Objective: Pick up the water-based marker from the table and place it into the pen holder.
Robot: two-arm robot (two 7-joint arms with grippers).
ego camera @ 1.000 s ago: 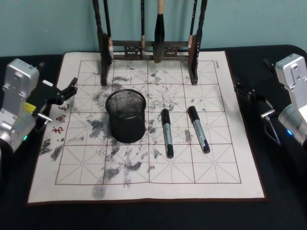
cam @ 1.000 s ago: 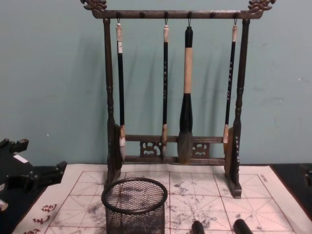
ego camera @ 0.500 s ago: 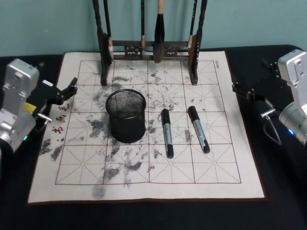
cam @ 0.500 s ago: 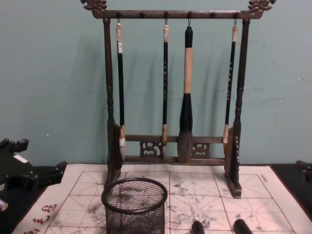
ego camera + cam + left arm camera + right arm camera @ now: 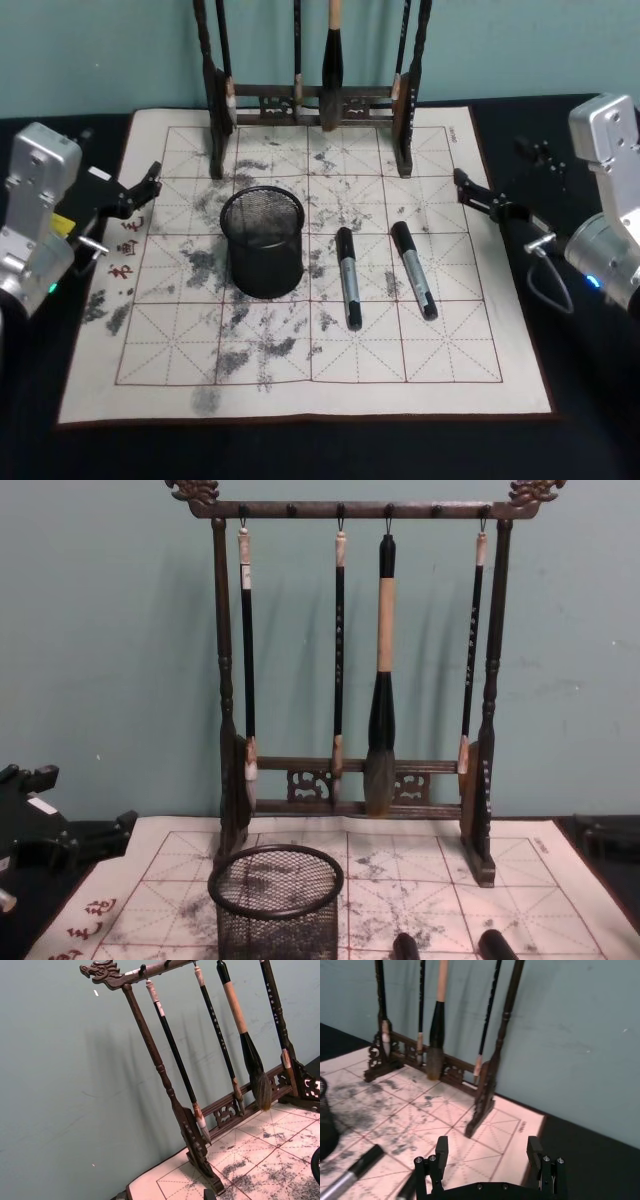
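Currently two markers lie beside one pen holder; left tool and right tool gape apart.

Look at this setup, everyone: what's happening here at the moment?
A two-armed robot is about to put a marker away, but nothing is held yet. An inner marker and an outer marker lie side by side on the ink-stained mat, right of the pen holder, which has no marker in it. The right gripper is open at the mat's right edge, nearest the outer marker. The left gripper sits open at the left edge.
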